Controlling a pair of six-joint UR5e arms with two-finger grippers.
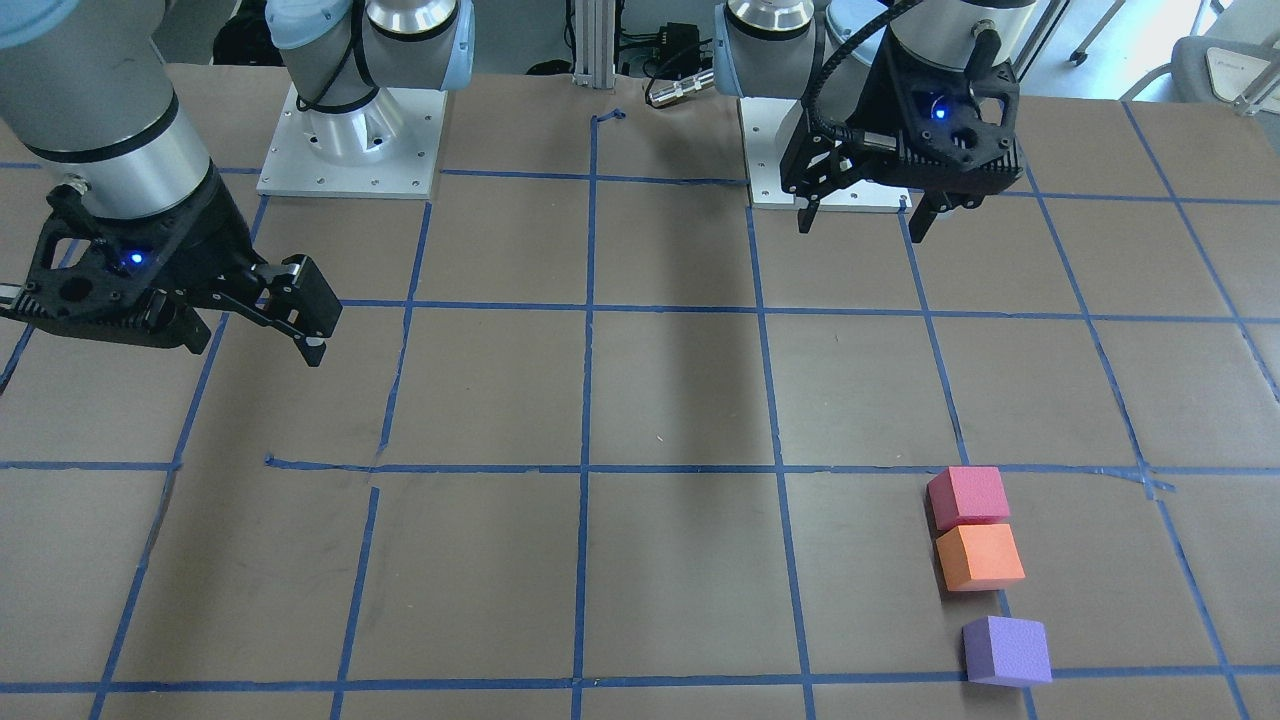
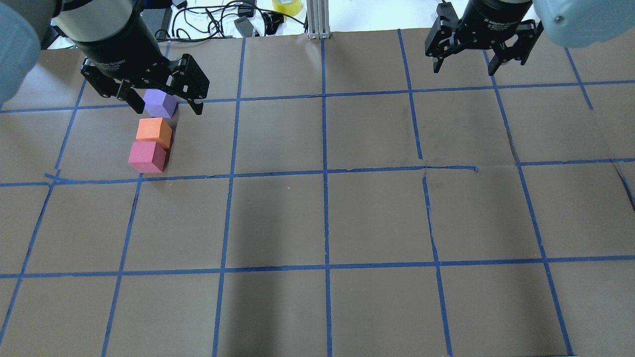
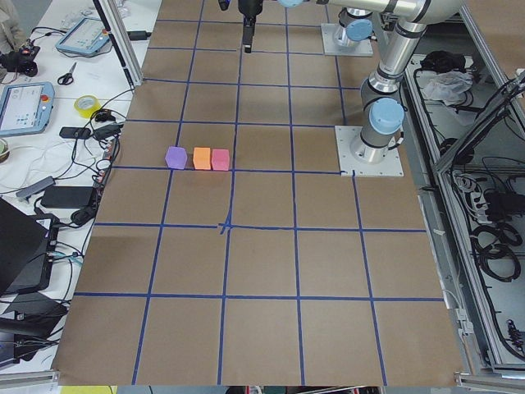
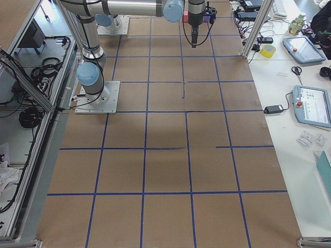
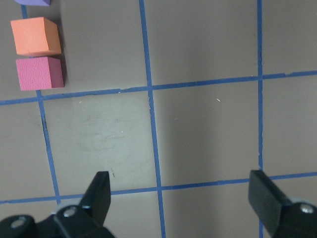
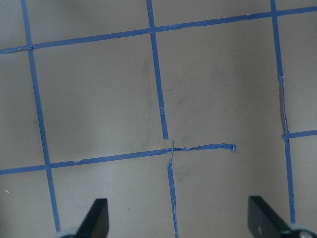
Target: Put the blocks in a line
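Foam blocks (image 1: pixel 980 557) seemingly line up; left gripper (image 1: pixel 862 228), right gripper (image 2: pixel 465 70) both spread wide.

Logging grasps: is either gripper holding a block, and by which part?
Nothing is held. The left gripper and right gripper are open; the pink block, orange block and purple block lie on the table.

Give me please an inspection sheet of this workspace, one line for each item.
Surface: brown table with a blue tape grid; some tape lines are broken.
Job's things: pink block and orange block touching; purple block a small gap off, roughly in line.
Clutter: nothing seen on the table.
Grippers: left gripper and right gripper raised, jaws open, empty, apart from the blocks.
Cables: black cables beyond the table's far edge.
Surroundings: side bench with tape roll, scissors, pendant.
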